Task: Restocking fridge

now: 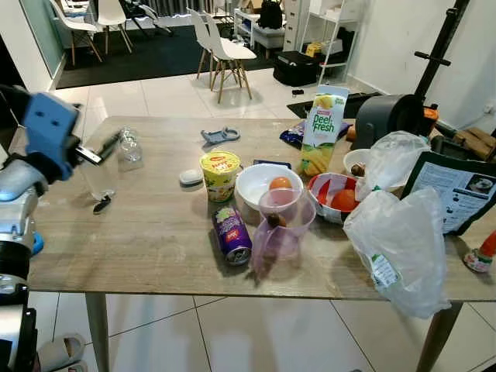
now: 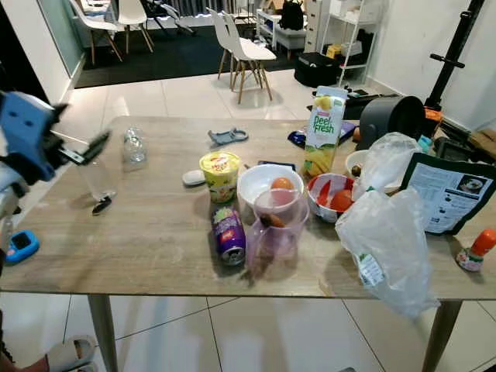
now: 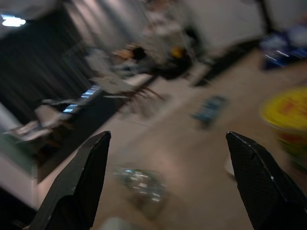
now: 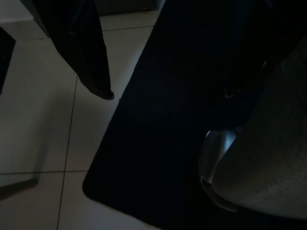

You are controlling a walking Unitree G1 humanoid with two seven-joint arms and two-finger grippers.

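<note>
Reaching over the table's (image 1: 155, 240) near-left corner, the left tool (image 1: 108, 147) hangs with its 2 fingers (image 3: 81, 182) spread wide and nothing between them. A crumpled clear bottle (image 1: 129, 147) stands just beyond the tips. Groceries wait mid-table: juice carton (image 1: 324, 128), purple can (image 1: 232, 235) on its side, yellow cup (image 1: 220, 175). This looks like the picking stage of restocking, likely aimed at that bottle. Next the fingers need to straddle it, then close. The right tool (image 4: 168, 93) hangs idle, fingers apart, over floor tiles.
</note>
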